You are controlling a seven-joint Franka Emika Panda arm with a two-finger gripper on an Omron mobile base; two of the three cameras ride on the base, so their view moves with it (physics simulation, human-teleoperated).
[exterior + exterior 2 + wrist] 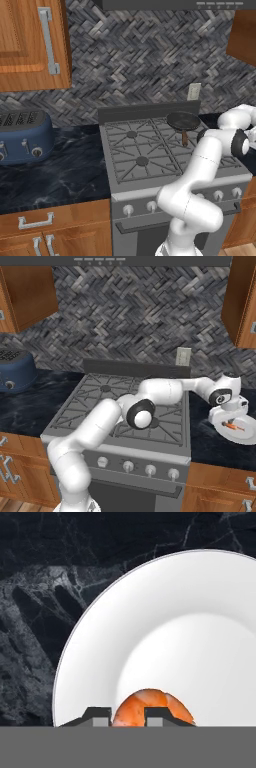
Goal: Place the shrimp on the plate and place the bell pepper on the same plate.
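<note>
Gripper [128, 721]: my jaws are nearly closed, pinching the shrimp [150, 707] between the two tips; I hold it low over the plate so it lands inside the rim rather than on the counter.
Shrimp: one, orange and curved, in my grip just above the white surface; in the right base view an orange piece shows on the plate at the right, below my hand.
Plate [90, 662]: one, round and white, on the dark marble counter [35, 612] right of the stove [145, 160], near its front edge, within my arm's reach.
Bell pepper: I cannot find it from here; it is, I judge, still to be fetched.
Frying pan [183, 121]: one, on the stove's far right burner.
Toaster [22, 136]: one, blue, far left on the counter.
</note>
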